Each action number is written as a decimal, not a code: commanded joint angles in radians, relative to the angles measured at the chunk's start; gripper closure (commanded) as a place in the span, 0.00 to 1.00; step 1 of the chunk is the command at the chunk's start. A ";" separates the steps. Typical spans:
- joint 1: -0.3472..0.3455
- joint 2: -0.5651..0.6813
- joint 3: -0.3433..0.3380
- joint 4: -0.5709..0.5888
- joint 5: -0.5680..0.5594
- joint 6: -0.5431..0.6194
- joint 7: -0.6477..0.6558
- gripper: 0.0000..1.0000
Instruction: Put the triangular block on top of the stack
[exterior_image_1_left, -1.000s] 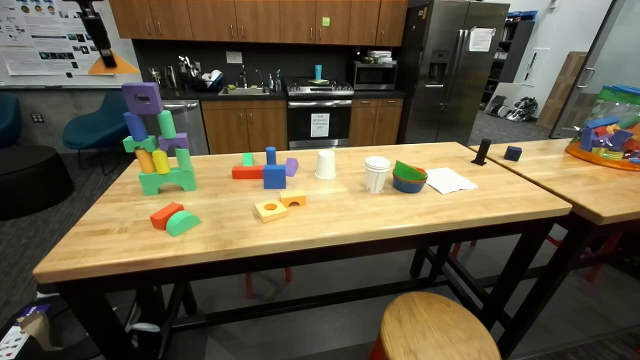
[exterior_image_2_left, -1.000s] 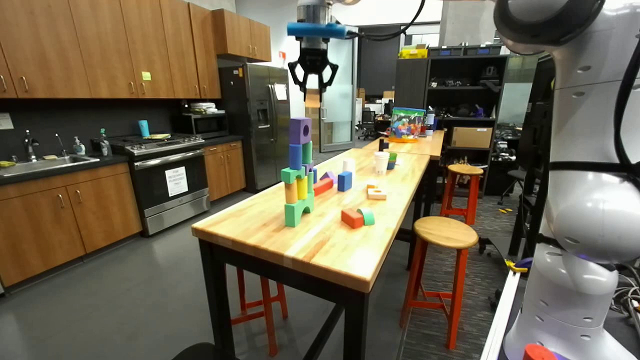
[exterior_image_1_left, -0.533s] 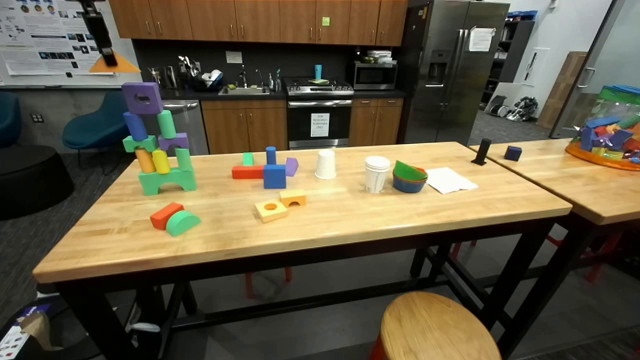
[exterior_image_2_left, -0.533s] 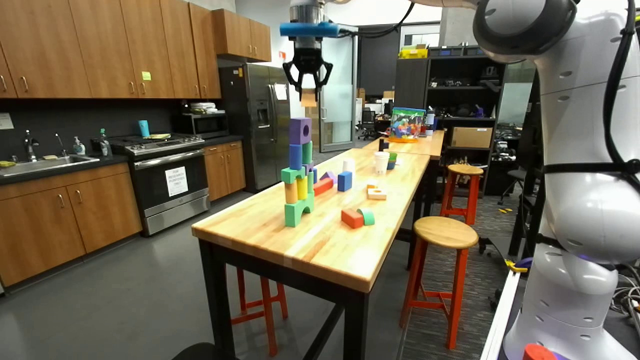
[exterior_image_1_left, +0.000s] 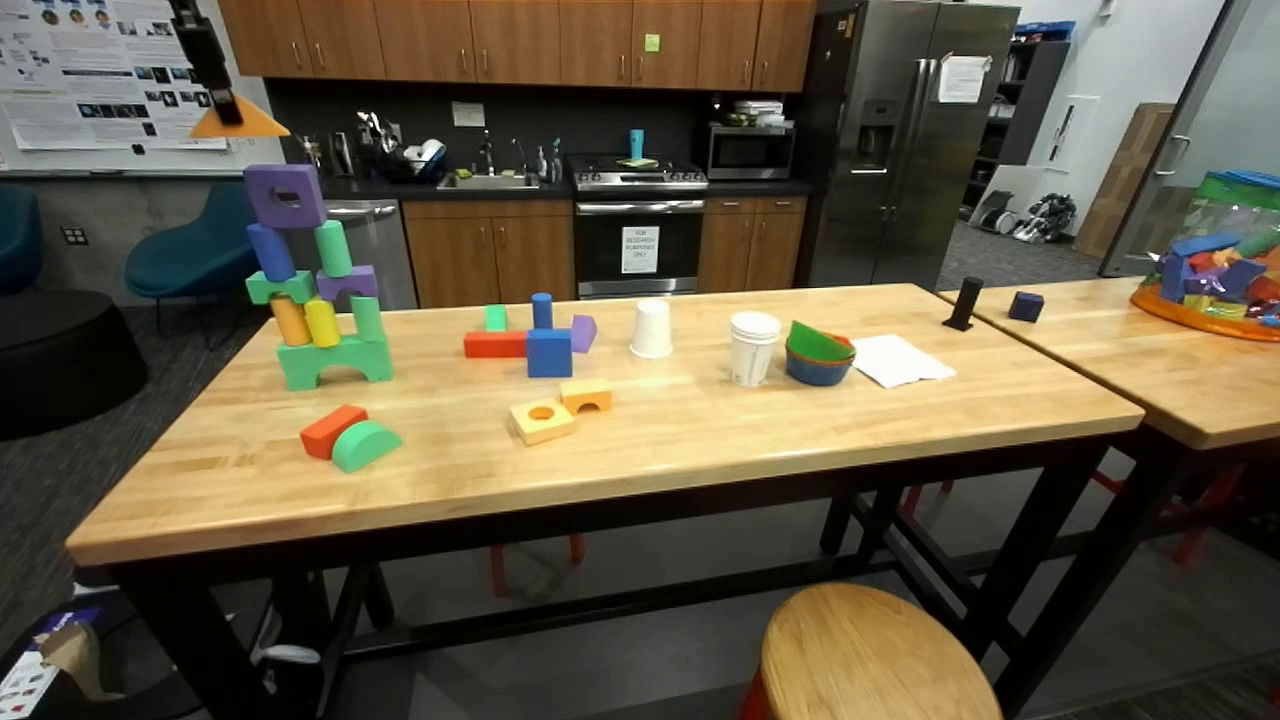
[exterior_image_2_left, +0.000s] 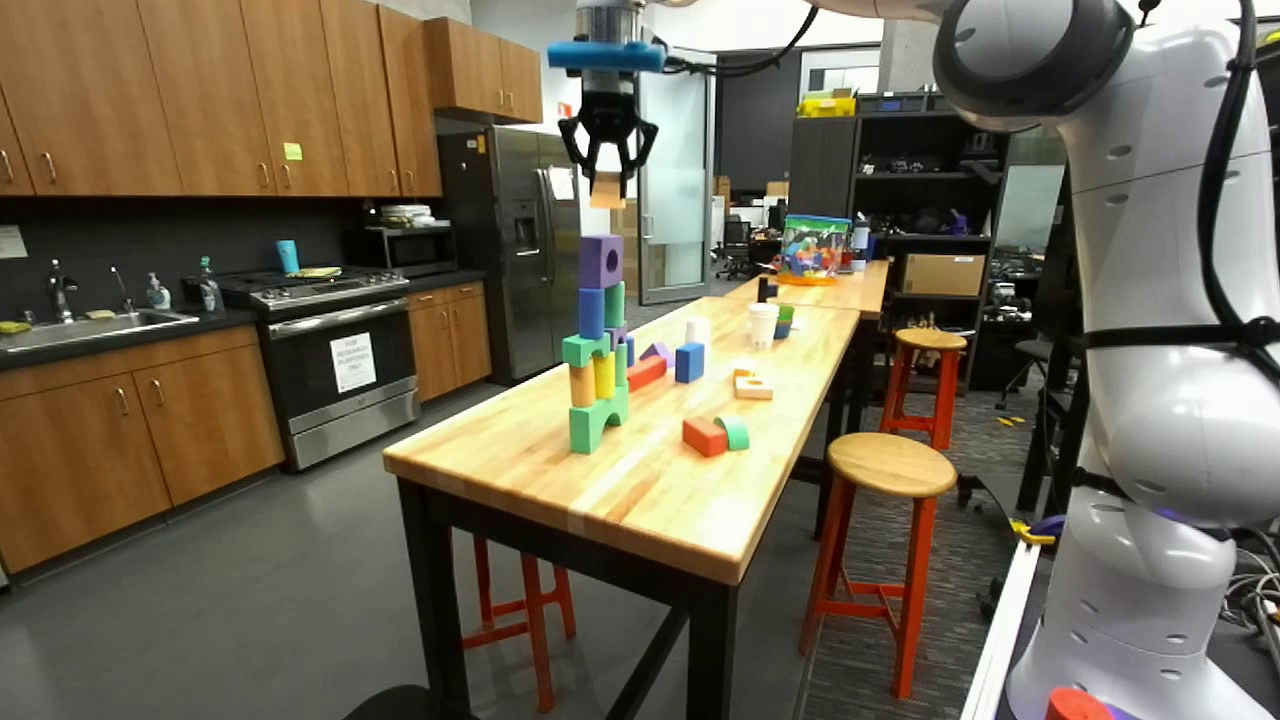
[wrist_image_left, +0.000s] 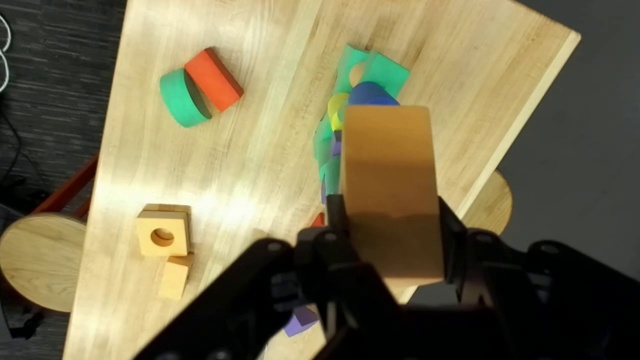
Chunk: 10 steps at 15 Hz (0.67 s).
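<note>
Wrist view: gripper (wrist_image_left: 390, 212) clamped on the orange triangular block (wrist_image_left: 390, 160); in both exterior views that block is above the stack (exterior_image_2_left: 588, 350), gap between. Red block (exterior_image_1_left: 330, 433) and green half-round block (exterior_image_1_left: 366, 447) lie near the stack's foot, upturned white cup (exterior_image_1_left: 652, 331) well apart from it, bowls (exterior_image_1_left: 815, 373) farther.

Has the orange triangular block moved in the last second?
Yes: in an exterior view, the triangular block has shifted left and slightly up, judged against the purple block topping the stack.

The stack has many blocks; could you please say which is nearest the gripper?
The purple block with the hole, topmost; others in the stack sit lower.
</note>
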 joint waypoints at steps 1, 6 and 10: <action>0.000 0.000 0.000 0.000 0.000 0.000 0.001 0.59; 0.008 0.009 -0.005 -0.006 -0.004 0.032 0.090 0.84; 0.023 0.024 -0.009 -0.002 -0.007 0.045 0.339 0.84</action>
